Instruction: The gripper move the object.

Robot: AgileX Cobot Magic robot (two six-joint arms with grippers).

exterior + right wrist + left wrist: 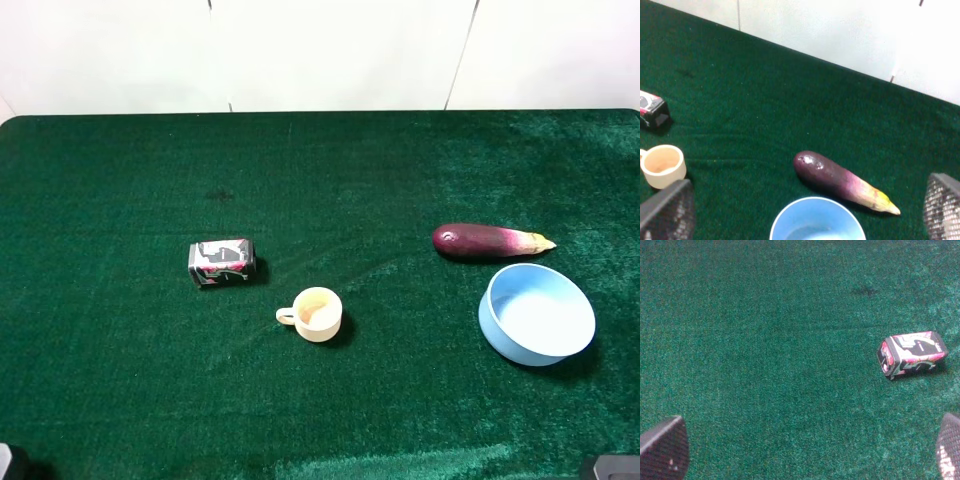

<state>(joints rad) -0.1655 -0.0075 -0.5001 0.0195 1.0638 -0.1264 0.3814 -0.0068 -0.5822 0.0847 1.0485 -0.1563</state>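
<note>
The purple eggplant [490, 241] lies on its side on the green table at the right, its yellowish stem tip pointing right, just behind a blue bowl. In the right wrist view the eggplant [840, 180] lies ahead of my right gripper [805, 210], which is open and empty, with one finger [667, 210] at each lower corner. My left gripper [805, 455] is open and empty too, with its fingertips [662, 450] well apart over bare cloth. In the exterior high view only dark bits of the arms show at the bottom corners.
A light blue bowl [536, 314] sits right in front of the eggplant and shows in the right wrist view [815, 220]. A cream cup [316, 314] stands mid-table. A small dark printed can [222, 262] lies on its side to the left and shows in the left wrist view [912, 354]. A white wall runs behind the table.
</note>
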